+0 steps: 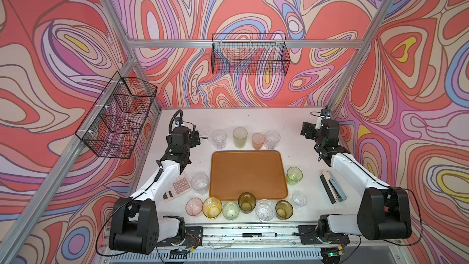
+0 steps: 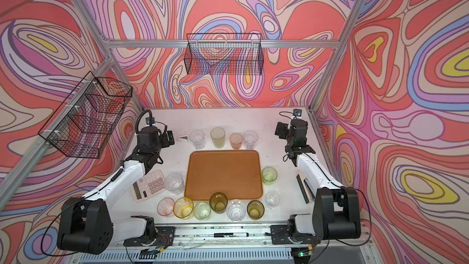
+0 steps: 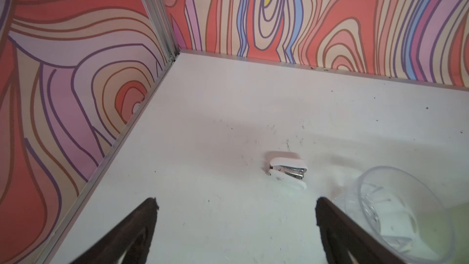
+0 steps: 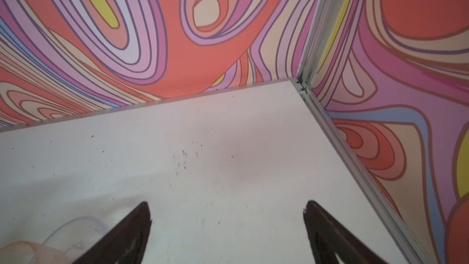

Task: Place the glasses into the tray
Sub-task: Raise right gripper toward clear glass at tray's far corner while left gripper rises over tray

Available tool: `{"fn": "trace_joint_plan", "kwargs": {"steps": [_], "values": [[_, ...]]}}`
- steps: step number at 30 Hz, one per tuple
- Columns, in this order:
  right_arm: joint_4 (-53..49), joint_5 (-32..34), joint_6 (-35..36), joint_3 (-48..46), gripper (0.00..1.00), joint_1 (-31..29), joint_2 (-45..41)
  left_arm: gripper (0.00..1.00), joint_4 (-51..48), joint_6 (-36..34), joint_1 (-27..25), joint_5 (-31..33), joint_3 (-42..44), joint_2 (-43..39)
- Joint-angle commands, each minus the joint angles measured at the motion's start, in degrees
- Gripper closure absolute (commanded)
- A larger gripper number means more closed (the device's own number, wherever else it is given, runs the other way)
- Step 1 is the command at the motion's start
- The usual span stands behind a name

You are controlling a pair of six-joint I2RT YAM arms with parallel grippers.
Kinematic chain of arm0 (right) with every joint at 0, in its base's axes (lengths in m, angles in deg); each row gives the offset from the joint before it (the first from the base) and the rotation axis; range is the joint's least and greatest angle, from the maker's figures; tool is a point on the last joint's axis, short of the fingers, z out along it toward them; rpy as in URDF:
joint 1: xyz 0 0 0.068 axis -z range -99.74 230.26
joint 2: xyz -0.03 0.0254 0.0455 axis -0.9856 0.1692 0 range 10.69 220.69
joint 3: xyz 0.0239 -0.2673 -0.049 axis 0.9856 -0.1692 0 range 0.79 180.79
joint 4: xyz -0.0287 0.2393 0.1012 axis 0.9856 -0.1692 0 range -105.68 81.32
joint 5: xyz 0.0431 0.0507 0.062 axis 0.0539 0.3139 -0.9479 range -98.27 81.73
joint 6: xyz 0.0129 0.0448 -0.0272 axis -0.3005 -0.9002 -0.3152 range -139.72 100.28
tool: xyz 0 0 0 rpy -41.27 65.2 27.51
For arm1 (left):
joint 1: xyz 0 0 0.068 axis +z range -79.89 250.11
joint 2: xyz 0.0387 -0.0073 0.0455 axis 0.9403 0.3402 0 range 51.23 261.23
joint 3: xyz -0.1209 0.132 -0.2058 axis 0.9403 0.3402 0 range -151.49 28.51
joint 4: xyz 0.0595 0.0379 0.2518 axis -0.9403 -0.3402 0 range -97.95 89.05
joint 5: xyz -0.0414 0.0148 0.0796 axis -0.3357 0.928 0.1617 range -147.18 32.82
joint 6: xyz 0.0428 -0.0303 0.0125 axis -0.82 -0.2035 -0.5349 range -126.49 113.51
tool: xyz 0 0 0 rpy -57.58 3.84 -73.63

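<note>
Currently, left gripper point(image 3: 235, 203) jaws wide, gripping nothing, above table point(image 3: 228, 123) by far-left corner. Right gripper point(image 4: 227, 206) same, wide, by far-right corner. Tray point(image 1: 248, 173) lies mid-table. 13 glasses point(image 1: 240, 137) stand on the table around it: 4 behind, 6 in front, rest at sides.

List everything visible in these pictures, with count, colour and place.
table: one, white, below all
tray: one, orange-brown, centre
glasses: thirteen; clear, pink, green, yellow, olive; around the tray, none inside
calculator: one, pink, left of tray
dark stapler: one, black and blue-grey, right of tray
small stapler: one, white, back left
wire baskets: two, black, left and back walls
marker: one, black and white, front rail
left hand: one, black, open, back left
right hand: one, black, open, back right
</note>
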Motion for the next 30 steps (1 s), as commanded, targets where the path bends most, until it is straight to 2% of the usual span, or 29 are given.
{"fn": "trace_joint_plan", "kwargs": {"steps": [1,5,10,14,20,30], "values": [[-19.3,2.6,-4.9,5.5,0.02,-0.5,-0.2,0.01,-16.4,3.9,-0.8,-1.6,-5.4,-2.7],[-31.5,-2.1,-9.2,11.2,0.02,-0.6,0.7,0.00,-26.5,4.6,-0.9,-5.5,-11.7,-4.0],[-40.0,-6.5,-11.1,15.1,0.02,-3.4,1.4,0.00,-37.8,3.4,-0.9,-12.3,-21.1,-2.4],[-43.2,-9.4,-11.0,17.1,0.02,-5.6,1.6,0.00,-38.0,2.5,-0.9,-19.2,-21.4,-2.8],[-44.9,-12.2,-11.4,19.8,0.12,-7.3,4.7,0.00,-39.1,0.0,-0.9,-23.9,-21.1,-2.8],[-45.2,-12.7,-12.0,24.0,0.31,-9.2,12.2,0.02,-40.1,-1.6,-0.9,-29.3,-21.0,-2.5]]}}
